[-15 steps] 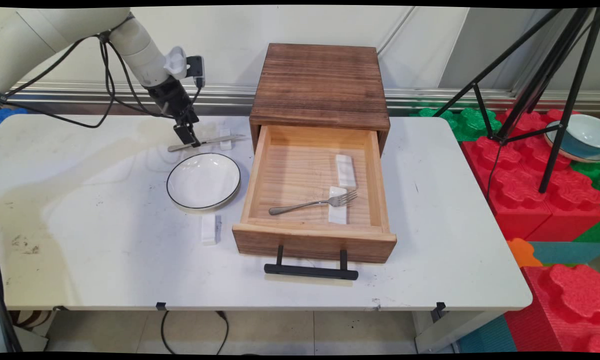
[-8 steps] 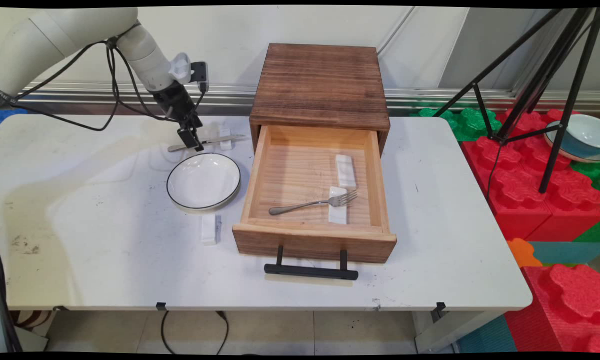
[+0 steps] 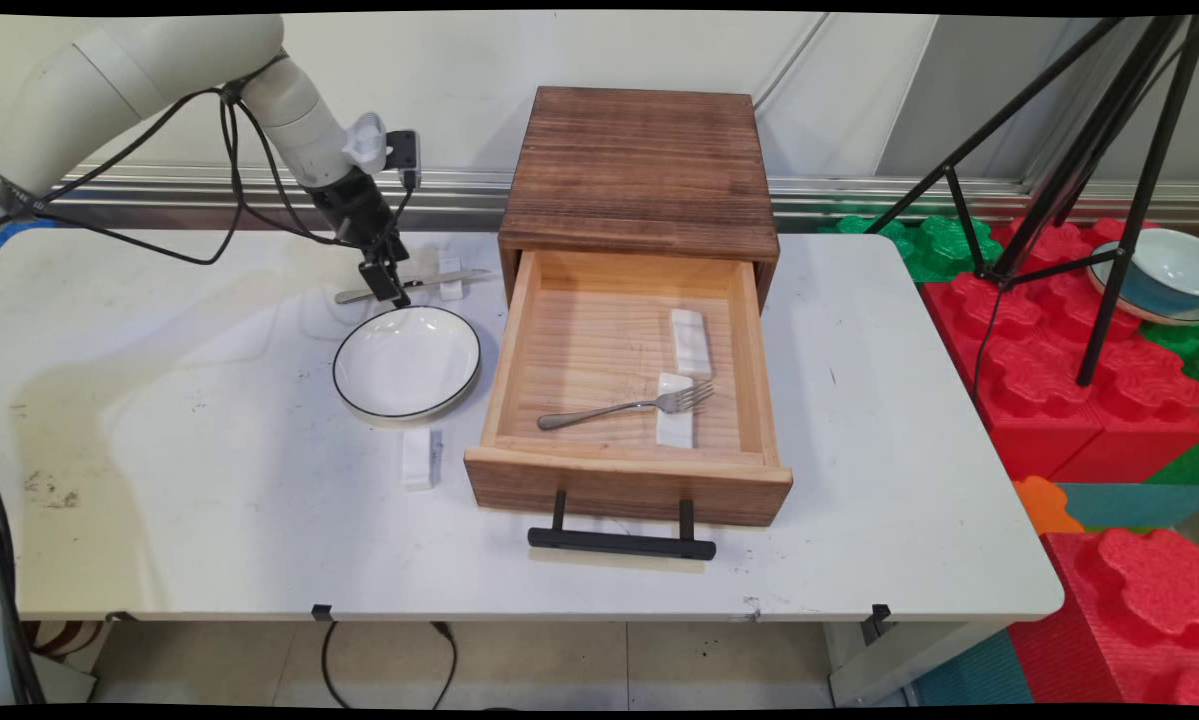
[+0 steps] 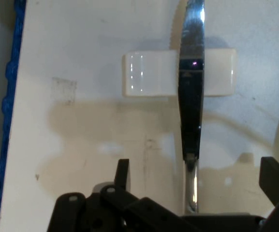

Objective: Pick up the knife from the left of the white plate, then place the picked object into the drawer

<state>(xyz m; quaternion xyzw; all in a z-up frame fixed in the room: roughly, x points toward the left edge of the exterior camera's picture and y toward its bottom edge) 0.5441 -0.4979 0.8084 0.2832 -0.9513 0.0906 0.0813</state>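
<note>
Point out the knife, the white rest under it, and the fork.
knife (image 4: pixel 191 96): hand view, mid-blade.
white rest (image 4: pixel 146 74): hand view, exposed left part.
fork (image 3: pixel 627 407): main view, its handle, in the open drawer.

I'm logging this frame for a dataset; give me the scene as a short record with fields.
hand: open, one finger on each side of the knife's handle, low over the table
knife: lies across a white rest, beyond the plate
plate: white with dark rim, left of the drawer
drawer: pulled open from the wooden box
fork: in the drawer, tines on a white rest
spare rests: one in the drawer, one on the table
</note>
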